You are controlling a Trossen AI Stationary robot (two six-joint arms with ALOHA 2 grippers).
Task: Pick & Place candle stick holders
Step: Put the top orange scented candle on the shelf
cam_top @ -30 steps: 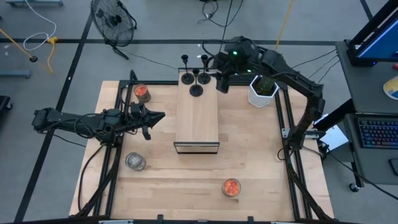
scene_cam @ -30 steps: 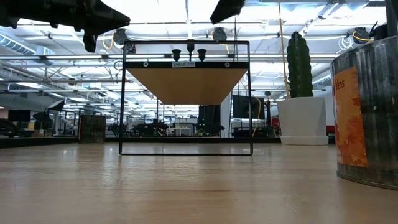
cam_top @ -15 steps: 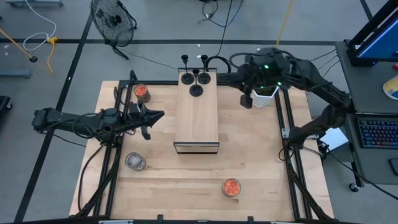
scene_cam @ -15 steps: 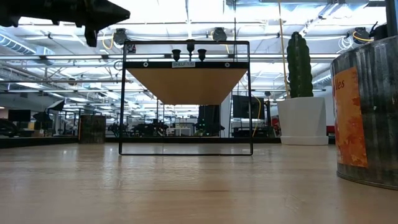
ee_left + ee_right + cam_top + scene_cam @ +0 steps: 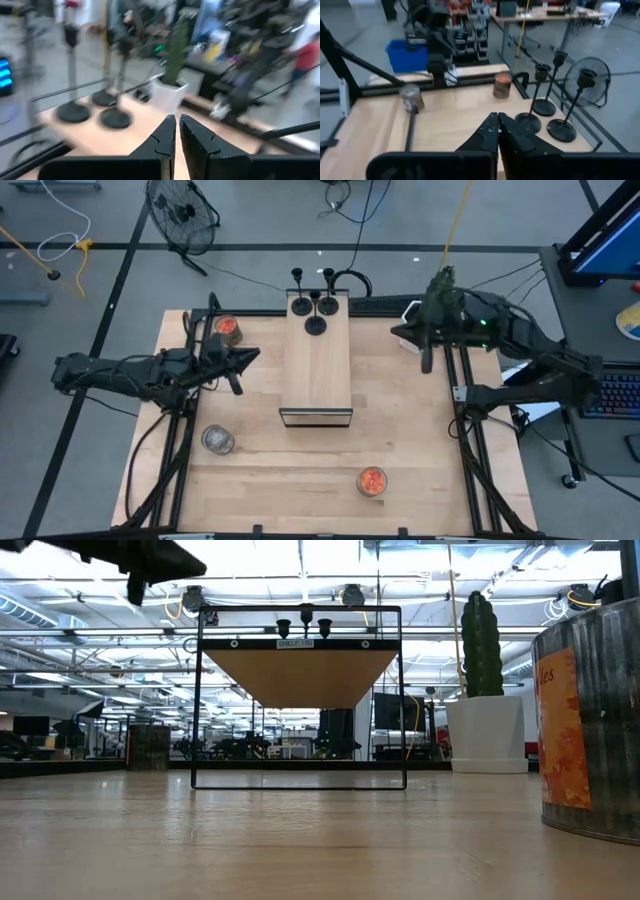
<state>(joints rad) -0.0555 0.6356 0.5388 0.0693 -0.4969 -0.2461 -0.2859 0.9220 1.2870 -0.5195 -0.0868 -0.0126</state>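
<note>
Over the table's left side hangs the left gripper (image 5: 252, 356), fingers pressed almost together with nothing between them, tips aimed toward the long wooden box (image 5: 317, 365) in the middle. Across the way, the right gripper (image 5: 426, 364) sits above the table's right edge, near the far corner, fingers shut tight and empty too (its own wrist view shows the two dark tips meeting).

Now the goods. Three black candle stick holders (image 5: 314, 302) stand upright in a close cluster on the far end of the box, round bases on the wood, thin stems up; the low view catches them small on top of the shelf frame. The glass cups lie scattered on the tabletop: one orange-red cup (image 5: 228, 328) at the far left, just beyond the left gripper; the clear-silvery cup (image 5: 217, 440) nearer on the left; a second orange-red cup (image 5: 372, 481) toward the near edge, right of centre. All well apart from both grippers.
</note>
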